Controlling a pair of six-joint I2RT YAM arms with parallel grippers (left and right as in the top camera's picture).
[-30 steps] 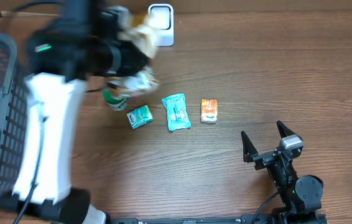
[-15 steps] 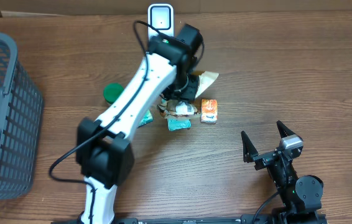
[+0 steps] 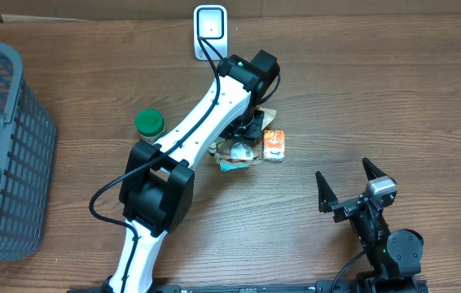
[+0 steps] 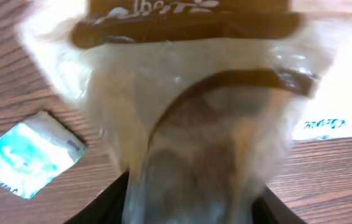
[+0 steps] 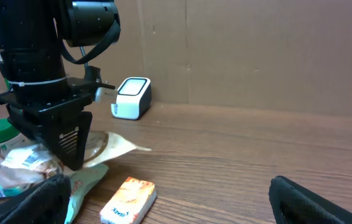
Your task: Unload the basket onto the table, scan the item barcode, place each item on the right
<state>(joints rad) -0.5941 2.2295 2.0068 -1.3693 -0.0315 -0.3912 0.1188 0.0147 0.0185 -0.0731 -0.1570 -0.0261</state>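
Wood-grain tabletop backed by cardboard. At far left, grey mesh basket (image 3: pixel 2 155); next, green-lidded jar (image 3: pixel 149 123); at the far edge, white scanner (image 3: pixel 210 31). Since a second ago: left arm swung over from the basket side and dropped low onto the packet cluster, clear pouch (image 4: pixel 188 124) carried down with it, now still at the fingers above the teal packet (image 4: pixel 30 152), well short of the scanner. Probably being set down after its pass, or due a regrasp; barcode not visible either way. Left gripper (image 3: pixel 245 134) pressed over the pouch, fingers hidden by film, so cannot tell whether gripping or letting go. Long axis of pouch seemingly running near-left to far-right, brown printed band at the far end, tan corner pointing right. Just beside, orange packet (image 3: pixel 274 144). Far right, right gripper (image 3: pixel 353 189) parked, jaws spread wide, holding nothing
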